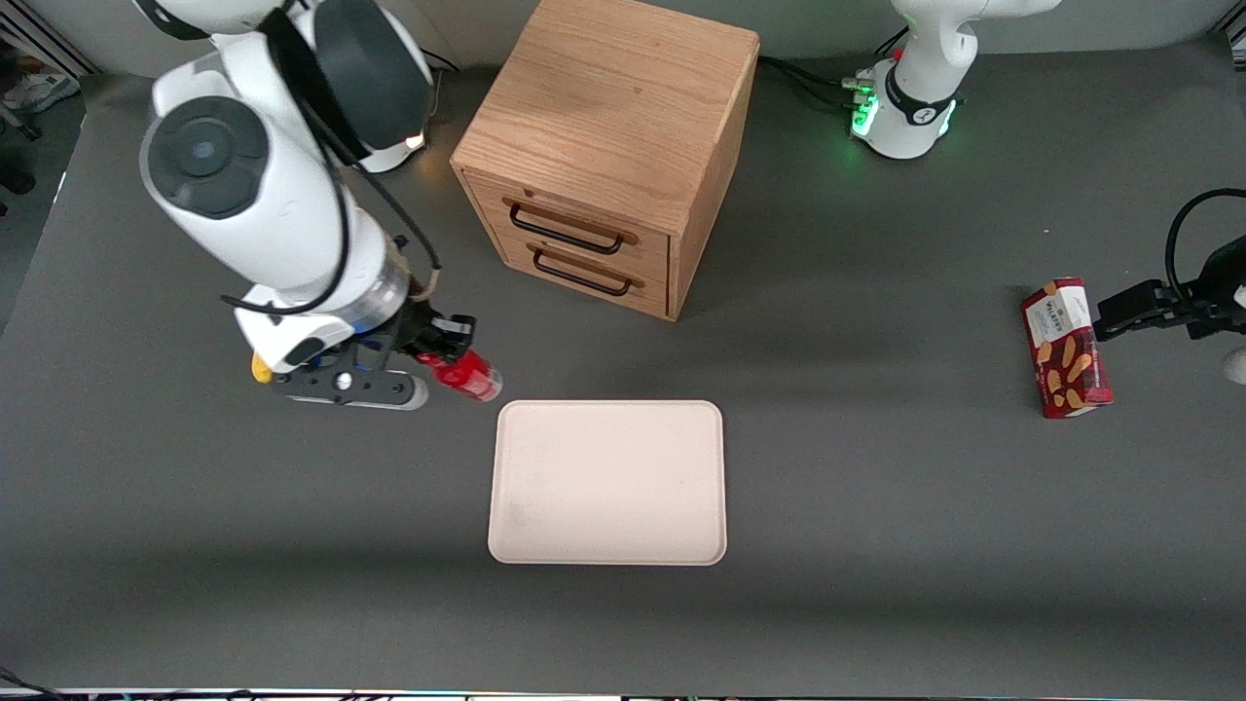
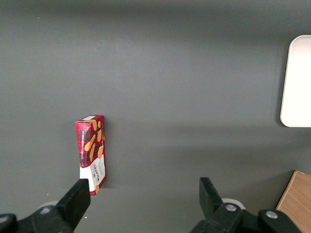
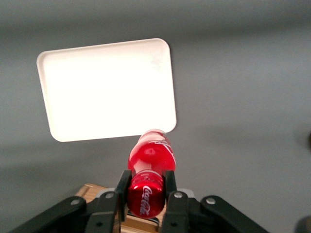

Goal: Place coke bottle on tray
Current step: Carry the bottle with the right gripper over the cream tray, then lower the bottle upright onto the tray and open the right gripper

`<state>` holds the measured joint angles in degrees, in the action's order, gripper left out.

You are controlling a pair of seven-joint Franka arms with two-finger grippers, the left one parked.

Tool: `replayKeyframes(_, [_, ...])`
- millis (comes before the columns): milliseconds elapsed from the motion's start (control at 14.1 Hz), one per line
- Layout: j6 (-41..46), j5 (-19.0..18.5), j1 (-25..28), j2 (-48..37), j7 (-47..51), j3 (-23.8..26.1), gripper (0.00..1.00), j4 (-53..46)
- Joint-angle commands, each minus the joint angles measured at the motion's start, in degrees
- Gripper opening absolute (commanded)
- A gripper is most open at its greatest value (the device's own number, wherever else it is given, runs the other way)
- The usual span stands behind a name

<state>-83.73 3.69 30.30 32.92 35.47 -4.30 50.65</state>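
My right gripper (image 1: 440, 343) is shut on the coke bottle (image 1: 465, 375), a small all-red bottle, and holds it upright above the table beside the tray's corner nearest the working arm and farthest from the front camera. In the right wrist view the two fingers (image 3: 121, 186) clamp the bottle (image 3: 148, 172) at its cap end, and the tray (image 3: 107, 89) lies beyond it. The cream tray (image 1: 608, 482) lies flat and holds nothing, in front of the wooden cabinet.
A wooden two-drawer cabinet (image 1: 608, 151) stands farther from the front camera than the tray. A red snack box (image 1: 1066, 348) lies toward the parked arm's end of the table, also in the left wrist view (image 2: 92, 153). A small yellow lump (image 1: 260, 369) shows beside the working arm's wrist.
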Motion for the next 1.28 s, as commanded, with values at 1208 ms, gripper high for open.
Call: replayKeyframes(1208, [-18.92,0.89,-2.27,15.59,-3.04,-0.97,0.0,0.67])
